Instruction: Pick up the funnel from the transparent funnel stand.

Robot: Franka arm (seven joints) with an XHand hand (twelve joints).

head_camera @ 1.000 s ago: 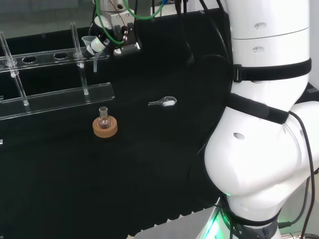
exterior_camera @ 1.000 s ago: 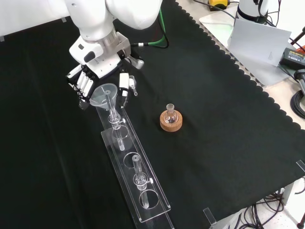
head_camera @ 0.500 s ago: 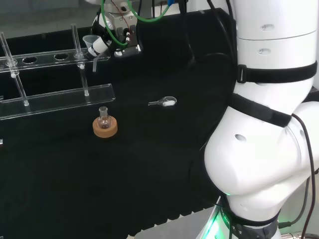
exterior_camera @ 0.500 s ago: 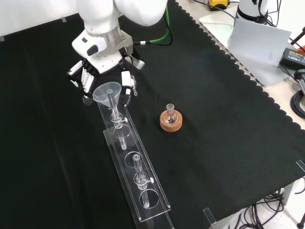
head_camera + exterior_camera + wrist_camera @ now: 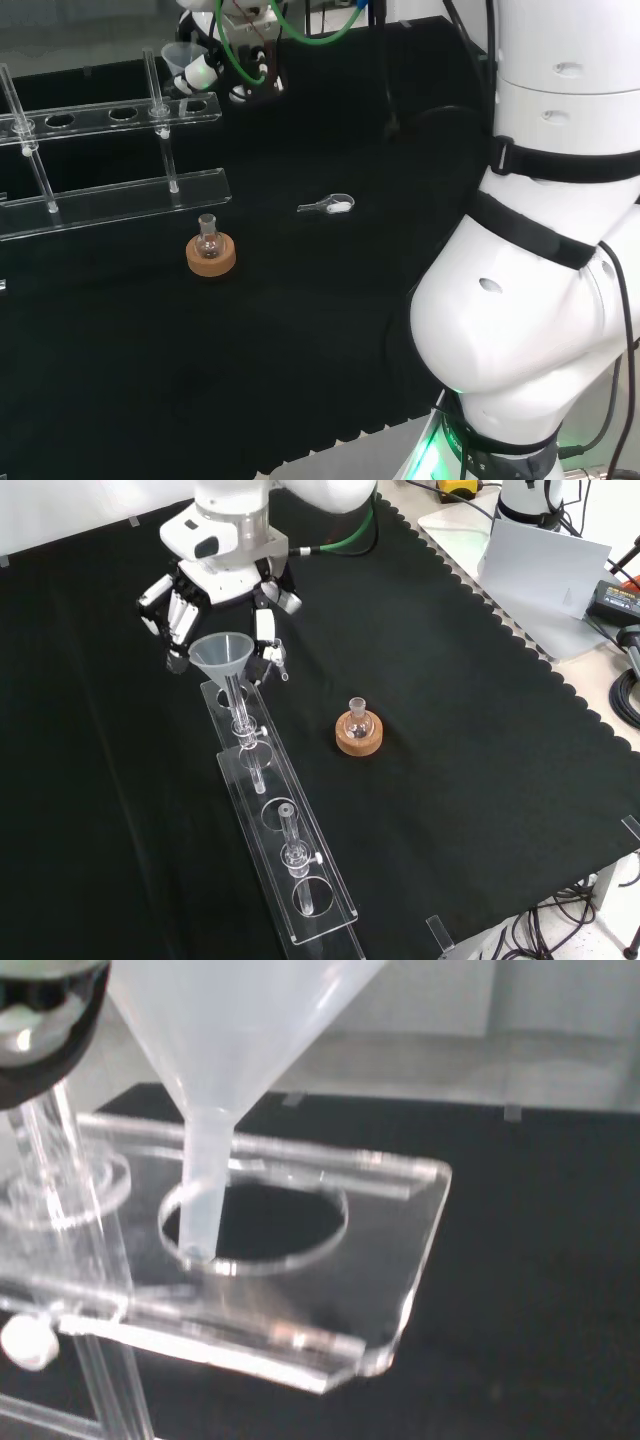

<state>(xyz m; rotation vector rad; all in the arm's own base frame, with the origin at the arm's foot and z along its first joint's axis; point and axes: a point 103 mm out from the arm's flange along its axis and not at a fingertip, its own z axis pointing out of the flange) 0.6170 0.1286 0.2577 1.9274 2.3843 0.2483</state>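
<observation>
Funnel (image 5: 222, 652) is pinched between the curled fingers of the hand (image 5: 215, 590), its spout tip level with the end hole of the clear stand (image 5: 285, 855). Lifting appears underway; a straight upward pull is called for next.

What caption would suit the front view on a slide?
Robot hand curled round a clear funnel, its spout just above the end hole of a transparent stand.
</observation>
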